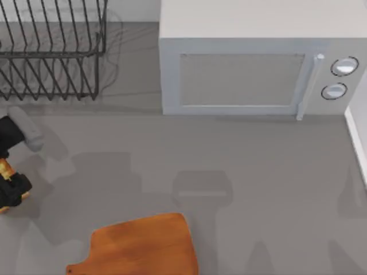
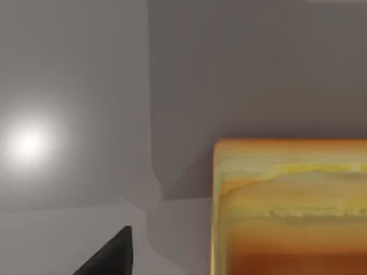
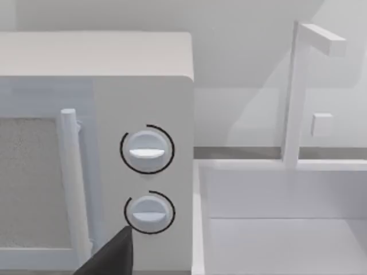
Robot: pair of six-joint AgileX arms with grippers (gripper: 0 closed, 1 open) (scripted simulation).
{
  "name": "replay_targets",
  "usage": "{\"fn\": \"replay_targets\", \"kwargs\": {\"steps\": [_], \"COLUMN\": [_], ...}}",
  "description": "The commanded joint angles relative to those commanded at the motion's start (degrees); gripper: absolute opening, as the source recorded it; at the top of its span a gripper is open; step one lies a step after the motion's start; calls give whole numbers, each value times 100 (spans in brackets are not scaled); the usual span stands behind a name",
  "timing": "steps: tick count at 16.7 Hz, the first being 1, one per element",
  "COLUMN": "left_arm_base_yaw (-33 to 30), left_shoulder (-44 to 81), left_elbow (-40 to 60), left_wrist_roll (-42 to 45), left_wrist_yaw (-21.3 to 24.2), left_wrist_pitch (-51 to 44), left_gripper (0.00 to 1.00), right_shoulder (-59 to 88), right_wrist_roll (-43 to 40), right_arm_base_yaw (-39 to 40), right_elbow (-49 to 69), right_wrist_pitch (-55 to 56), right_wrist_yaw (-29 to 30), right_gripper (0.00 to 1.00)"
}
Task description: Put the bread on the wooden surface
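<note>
The bread [image 1: 6, 170], golden-yellow with an orange-brown crust, sits at the far left edge of the counter in the top view. My left gripper [image 1: 10, 189] is right over it. In the left wrist view the bread [image 2: 287, 200] is very close, and one dark fingertip [image 2: 112, 258] stands apart from it with grey counter between them, so the gripper is open. The wooden surface [image 1: 143, 246], an orange-brown cutting board with a handle stub, lies at the front, right of the left arm. A dark fingertip [image 3: 112, 258] of the open right gripper shows before the microwave knobs.
A wire dish rack [image 1: 51, 51] stands at the back left. A white microwave [image 1: 252, 69] fills the back right. Beside it are a white sink [image 3: 281, 229] and a faucet [image 3: 298, 91]. Grey counter lies between the bread and the board.
</note>
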Motion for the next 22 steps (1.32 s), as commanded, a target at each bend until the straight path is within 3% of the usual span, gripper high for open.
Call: {"fn": "replay_targets", "kwargs": {"steps": [7,20,22], "left_arm_base_yaw": [9,9,9], "left_shoulder": [207,207,207], "left_elbow": [-242,-242,-242], "left_wrist_roll": [12,12,12], "left_wrist_yaw": [1,1,1], "left_wrist_pitch": [391,391,391], "left_gripper": [100,2,0], "right_shoulder": [0,0,0], "right_wrist_roll": [0,0,0], "right_arm_base_yaw": [0,0,0], "right_elbow": [0,0,0], "right_wrist_pitch": [0,0,0], "right_wrist_yaw": [0,0,0], "right_gripper": [100,100,100]}}
